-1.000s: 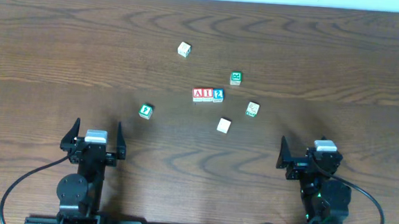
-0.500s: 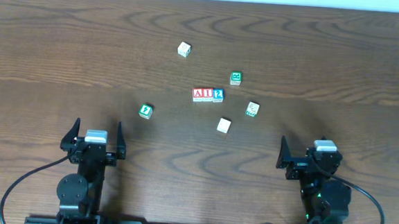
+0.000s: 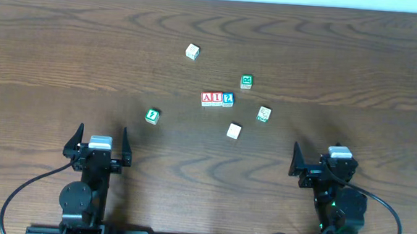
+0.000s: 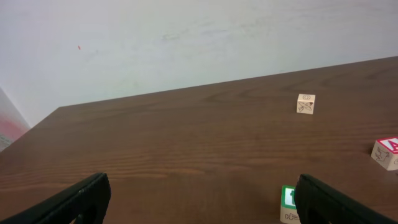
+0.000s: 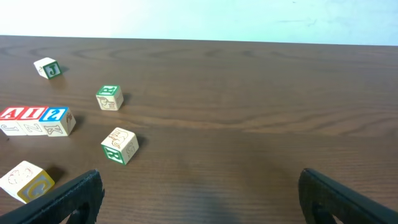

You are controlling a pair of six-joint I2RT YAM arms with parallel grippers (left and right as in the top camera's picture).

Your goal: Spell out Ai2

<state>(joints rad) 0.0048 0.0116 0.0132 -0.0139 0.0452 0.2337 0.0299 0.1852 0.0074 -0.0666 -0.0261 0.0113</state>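
Note:
Three letter blocks stand touching in a row at the table's middle: a red A block (image 3: 207,98), a red I block (image 3: 217,98) and a blue 2 block (image 3: 228,98). The right wrist view shows the same row at its left edge, with the 2 block (image 5: 57,116) at the row's right end. My left gripper (image 3: 96,143) sits open near the front left, nothing between its fingers. My right gripper (image 3: 315,160) sits open near the front right, also empty. Both are well short of the row.
Loose blocks lie around the row: a white one (image 3: 192,51) at the back, green ones (image 3: 246,81) (image 3: 264,114) to the right, a pale one (image 3: 234,131) in front, a green one (image 3: 152,116) to the left.

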